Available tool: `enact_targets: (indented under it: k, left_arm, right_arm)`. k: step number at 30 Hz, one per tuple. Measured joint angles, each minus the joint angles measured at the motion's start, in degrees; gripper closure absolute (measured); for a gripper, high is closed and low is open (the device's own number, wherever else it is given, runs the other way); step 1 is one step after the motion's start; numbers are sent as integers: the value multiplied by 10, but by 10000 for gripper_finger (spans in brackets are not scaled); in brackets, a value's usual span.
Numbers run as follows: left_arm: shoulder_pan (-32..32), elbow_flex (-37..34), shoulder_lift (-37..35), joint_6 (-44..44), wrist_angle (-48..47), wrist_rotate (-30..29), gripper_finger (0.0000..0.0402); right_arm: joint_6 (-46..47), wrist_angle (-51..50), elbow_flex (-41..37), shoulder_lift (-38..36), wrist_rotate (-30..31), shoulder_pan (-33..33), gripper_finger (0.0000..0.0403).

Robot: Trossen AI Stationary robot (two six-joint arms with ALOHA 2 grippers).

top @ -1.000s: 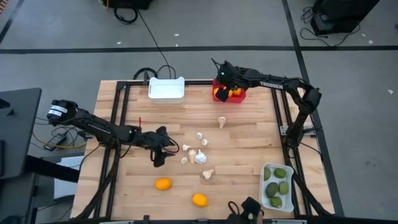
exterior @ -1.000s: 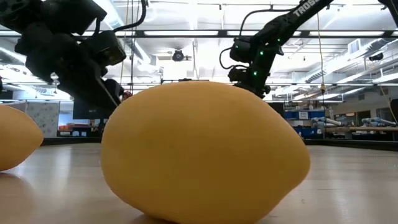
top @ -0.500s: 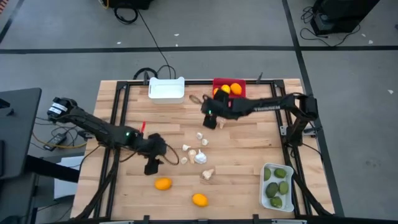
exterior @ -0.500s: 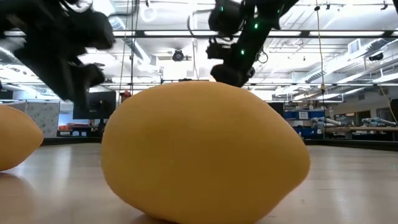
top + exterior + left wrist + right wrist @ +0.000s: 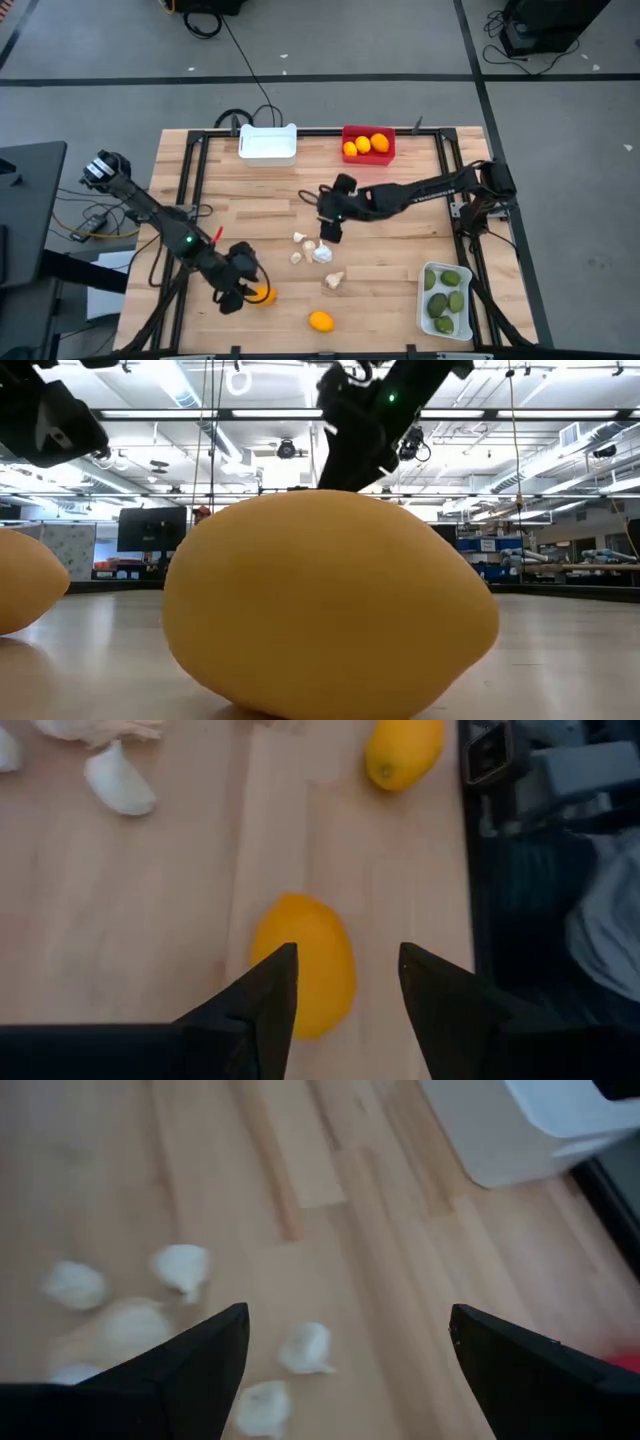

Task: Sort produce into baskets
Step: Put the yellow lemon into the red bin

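High view, left pincer point(image 5: 238, 290) over orange point(image 5: 263, 295)

A pale wood-plank worktop point(image 5: 390, 255) with a black metal frame stands on a grey floor point(image 5: 330, 40) marked by dark tape lines. A black cable point(image 5: 243, 70) runs across the floor from the upper edge of the high view to the worktop's far side. A dark desk point(image 5: 25, 190) sits at the left edge. In the low view, a large hall shows behind, with strip lights point(image 5: 560, 432) on the ceiling and a dark monitor point(image 5: 150, 528) at the left.
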Motion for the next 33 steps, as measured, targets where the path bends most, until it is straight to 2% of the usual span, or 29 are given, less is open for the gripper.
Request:
enact_targets:
  k: [4,12,19,22,24,29,33]
  left_arm:
    - [-20,-1,33,-8,4,-26,192]
    - [-23,-3,130,-7,29,20,121]
    - [-22,-3,186,3,59,0,77]
    - [-21,-3,201,4,82,-36,81]
    - [-21,-3,208,6,99,-68,92]
    - [-18,-3,213,16,129,-103,141]
    - [-12,-3,213,38,138,-126,159]
  right_arm:
    - [14,3,0,0,2,29,50]
    - [46,3,0,0,4,62,50]
    - [76,3,0,0,6,87,50]
    - [100,6,-1,2,18,100,50]
    - [107,43,-16,4,13,109,50]
    - [112,207,-106,10,-72,124,50]
    - [99,354,-155,13,-93,140,50]
